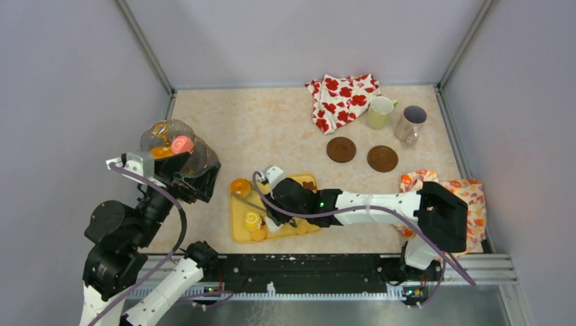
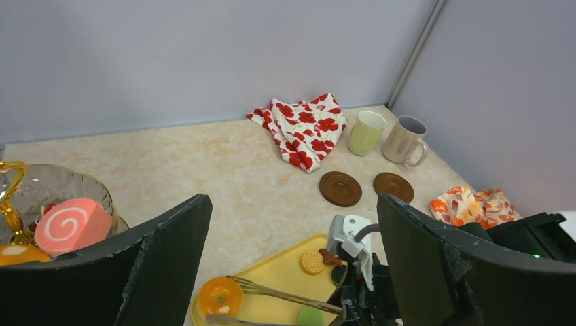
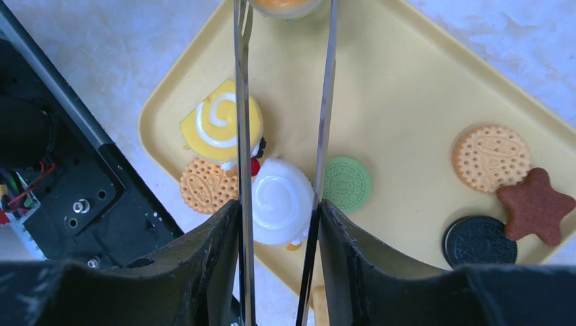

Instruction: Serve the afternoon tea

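Observation:
On the yellow tray [image 1: 238, 236] lie toy sweets: an orange tart [image 1: 240, 187], a yellow swirl roll [image 3: 214, 125], a white swirl sweet [image 3: 278, 187] and several biscuits. My right gripper [image 3: 278, 207] is shut on the long metal tongs [image 3: 241, 102]. The tongs' arms run either side of the white sweet, and their tips flank the orange tart [image 3: 285, 5]. My left gripper [image 2: 292, 204] hangs open and empty beside a glass bowl [image 2: 54, 183] that holds a pink swirl roll [image 2: 71, 225]. A pale-yellow mug [image 1: 380, 112] and a greyish mug [image 1: 409, 123] stand at the back right.
Two brown coasters [image 1: 341, 149] [image 1: 382, 158] lie in front of the mugs. A red-flowered cloth [image 1: 343, 100] lies at the back, an orange-patterned cloth [image 1: 469, 197] under my right arm. Grey walls close in three sides; a black rail [image 1: 306, 272] runs along the near edge.

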Controlling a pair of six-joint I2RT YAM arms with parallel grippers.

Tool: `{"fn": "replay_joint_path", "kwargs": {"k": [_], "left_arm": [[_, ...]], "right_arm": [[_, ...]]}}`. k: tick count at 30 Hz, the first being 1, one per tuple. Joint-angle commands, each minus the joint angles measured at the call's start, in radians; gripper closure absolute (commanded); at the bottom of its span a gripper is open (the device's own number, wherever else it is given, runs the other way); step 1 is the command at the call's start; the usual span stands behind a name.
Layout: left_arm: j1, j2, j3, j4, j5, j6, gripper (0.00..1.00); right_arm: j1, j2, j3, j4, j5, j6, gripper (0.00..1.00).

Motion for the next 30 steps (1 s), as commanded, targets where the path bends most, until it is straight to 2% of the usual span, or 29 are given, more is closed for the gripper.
{"fn": "replay_joint_path", "kwargs": {"k": [1,9,17,23,30], "left_arm": [[0.003,0.012,0.009,0.03,-0.006,0.003,0.01],[0.002,0.019,0.022,0.038,0.003,0.003,0.01],[0.002,0.022,0.04,0.034,0.006,0.005,0.01],[0.003,0.021,0.06,0.018,0.001,0.014,0.01],[0.002,0.017,0.074,0.01,-0.003,0.022,0.01]], "right_arm": [[-0.004,-0.092,0.042,0.082,0.061,-0.001,0.58],[-0.008,-0.095,0.116,0.133,0.088,-0.024,0.58],[-0.011,0.022,0.305,0.163,0.064,-0.054,0.58],[-0.012,0.112,0.431,0.118,0.043,-0.062,0.58],[-0.012,0.115,0.417,0.13,0.055,-0.037,0.58]]}}
